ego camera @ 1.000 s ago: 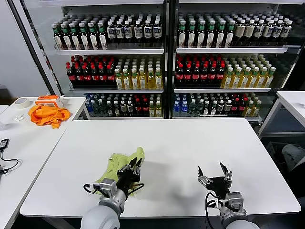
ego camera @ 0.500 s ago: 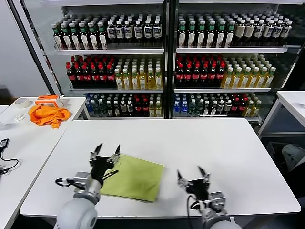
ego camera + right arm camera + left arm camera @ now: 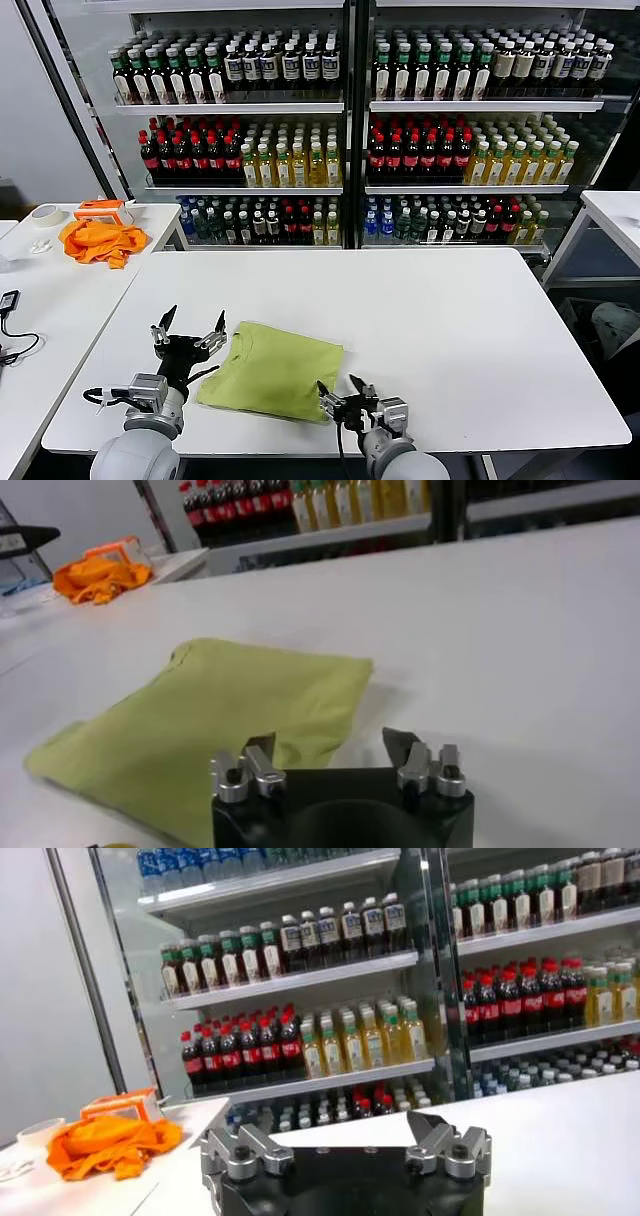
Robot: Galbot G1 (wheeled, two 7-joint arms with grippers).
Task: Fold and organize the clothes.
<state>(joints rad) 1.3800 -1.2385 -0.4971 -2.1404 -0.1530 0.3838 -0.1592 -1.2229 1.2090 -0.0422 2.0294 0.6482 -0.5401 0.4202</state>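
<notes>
Now the left gripper [image 3: 190, 327] hangs just off the left edge of the green T-shirt [image 3: 275, 370], fingers splayed wide with nothing between them, clear of the cloth. Across the shirt, the right gripper [image 3: 340, 390] sits low at the near right corner of the fabric, jaws parted and empty as well; from the head view it looks to be right at the hem, though whether a fingertip touches cloth is hard to call.

The T-shirt lies flat on the white table [image 3: 450, 310], near the front edge, doubled into a rough rectangle with the round neck toward the left gripper. Judging by that shape, a fold is down and the hands are between grasps. The next move likely calls for pinching an edge or corner cleanly, thin fabric and all, without dragging the layers apart.

From the right wrist view the shirt [image 3: 215, 720] spreads out ahead of the open fingers [image 3: 245, 770], and its layered far edge casts a soft shadow, a detail the head view barely gives. The left wrist view misses the shirt altogether: it looks over its own fingers [image 3: 245, 1148] at the drinks cooler [image 3: 330, 978] and the orange cloth [image 3: 105, 1143] on the side table, well apart from the work.
</notes>
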